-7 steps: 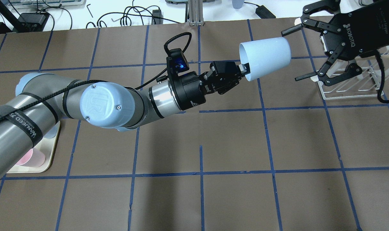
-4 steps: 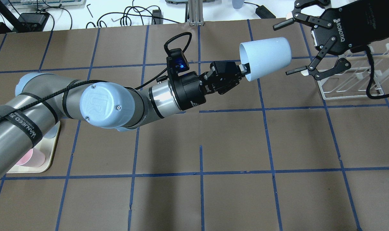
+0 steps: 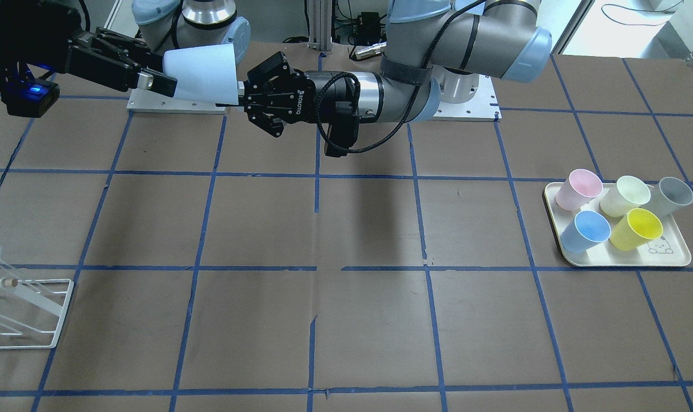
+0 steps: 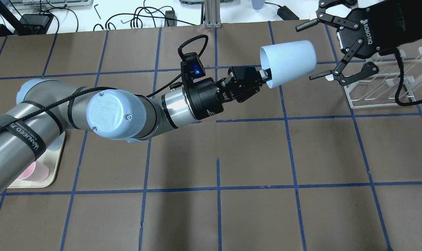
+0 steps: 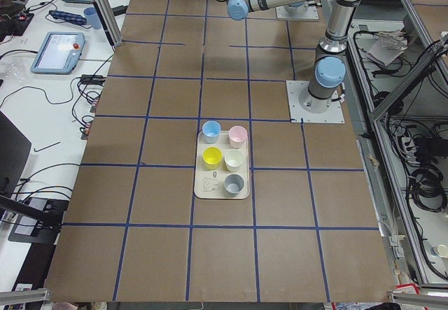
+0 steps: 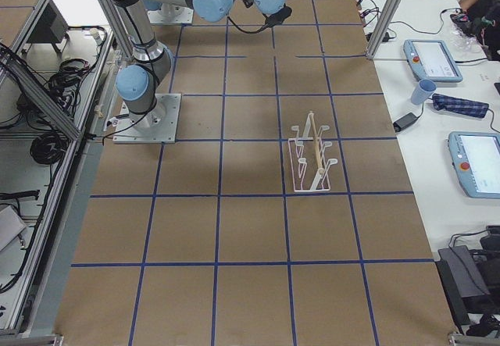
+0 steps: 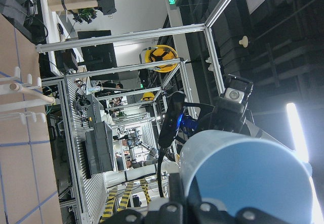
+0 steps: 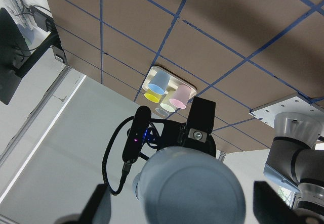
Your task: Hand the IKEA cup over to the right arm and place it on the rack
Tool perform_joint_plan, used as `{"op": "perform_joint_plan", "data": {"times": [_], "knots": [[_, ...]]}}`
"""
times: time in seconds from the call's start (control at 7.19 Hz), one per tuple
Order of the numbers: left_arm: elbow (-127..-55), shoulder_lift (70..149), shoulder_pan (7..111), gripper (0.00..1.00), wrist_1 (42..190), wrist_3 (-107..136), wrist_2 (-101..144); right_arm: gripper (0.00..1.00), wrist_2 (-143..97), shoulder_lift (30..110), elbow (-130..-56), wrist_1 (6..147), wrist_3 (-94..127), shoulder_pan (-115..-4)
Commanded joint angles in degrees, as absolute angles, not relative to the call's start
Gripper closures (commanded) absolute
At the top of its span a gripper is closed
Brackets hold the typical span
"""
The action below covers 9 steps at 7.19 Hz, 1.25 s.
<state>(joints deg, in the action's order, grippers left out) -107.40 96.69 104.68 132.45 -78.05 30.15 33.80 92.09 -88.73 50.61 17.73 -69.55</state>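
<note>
The IKEA cup [image 4: 287, 62] is pale sky-blue and lies horizontal in the air, base toward the right arm. My left gripper [image 4: 265, 75] is shut on its rim. In the front-facing view the cup [image 3: 200, 74] sits between both grippers, with my left gripper [image 3: 238, 97] at its mouth. My right gripper [image 4: 305, 52] is open, one finger on each side of the cup's base end, apart from it. The right wrist view looks at the cup's base [image 8: 190, 188]; the left wrist view looks into its mouth. The white wire rack [image 4: 381, 90] stands below the right gripper.
A cream tray [image 3: 621, 257] at the robot's left holds several cups, among them a deeper blue one [image 3: 589, 229] and a grey one [image 3: 672, 194]. The rack [image 3: 20, 309] stands near the table's edge on the robot's right. Cables and devices lie beyond the far edge.
My right gripper has moved from over the rack toward the cup, so its open fingers now flank the cup's base. The left arm and the cup have stayed still.
</note>
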Motion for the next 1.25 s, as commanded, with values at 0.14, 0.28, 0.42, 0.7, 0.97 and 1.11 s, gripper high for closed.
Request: {"op": "perform_joint_plan", "data": {"times": [0.14, 0.28, 0.42, 0.7, 0.97, 1.11], "knots": [[-107.4, 96.7, 104.7, 0.94, 132.5, -78.0, 30.1, 0.34, 34.0, 92.1, -88.9, 50.5, 17.4, -69.6], [-107.4, 96.8, 104.7, 0.91, 132.5, -78.0, 30.1, 0.40, 34.1, 92.1, -88.9, 50.5, 17.4, -69.6], [-107.3, 96.8, 104.7, 0.80, 132.5, -77.6, 30.1, 0.42, 34.2, 92.1, -88.7, 50.5, 17.5, -69.6], [-106.9, 96.7, 104.6, 0.21, 132.9, -77.5, 30.1, 0.42, 34.3, 92.1, -88.6, 50.5, 17.5, -69.6], [-106.8, 96.5, 104.5, 0.07, 133.1, -77.5, 30.1, 0.44, 34.3, 92.1, -88.5, 50.7, 17.5, -69.5], [-106.8, 96.5, 103.9, 0.04, 133.2, -77.4, 29.6, 0.56, 34.3, 92.1, -88.5, 50.8, 17.5, -69.5]]}}
